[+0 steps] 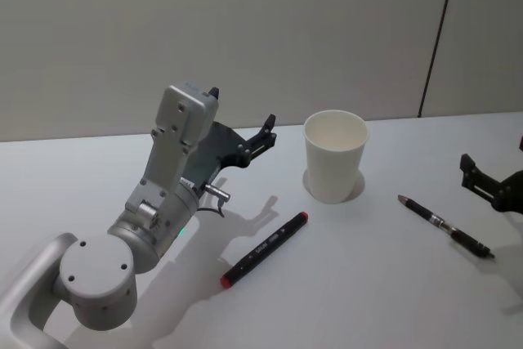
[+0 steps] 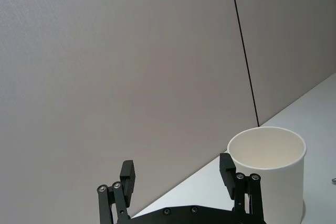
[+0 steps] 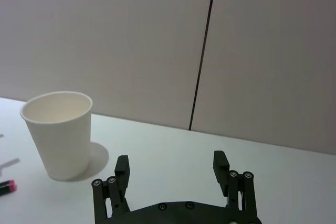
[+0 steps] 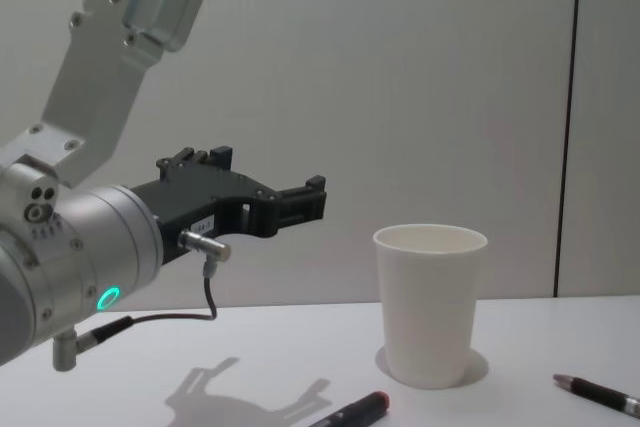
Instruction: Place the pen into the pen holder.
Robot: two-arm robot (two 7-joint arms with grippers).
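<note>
Left gripper [image 2: 177, 165], fingers spread and empty, hovers at nine o'clock of the pen holder [image 1: 335, 157]; the marker [image 1: 265, 248] lies on the table [image 1: 368, 308] at its seven, the slim pen [image 1: 445, 226] at its four, near the equally spread right gripper [image 3: 170, 160]. You should descend squarely across the barrel's middle before closing.

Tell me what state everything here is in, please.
pen holder: upright, no pen inside.
red-ended marker: lying flat on the table.
black pen: lying flat on the table.
left gripper: open, empty, raised beside the pen holder.
right gripper: open, empty.
</note>
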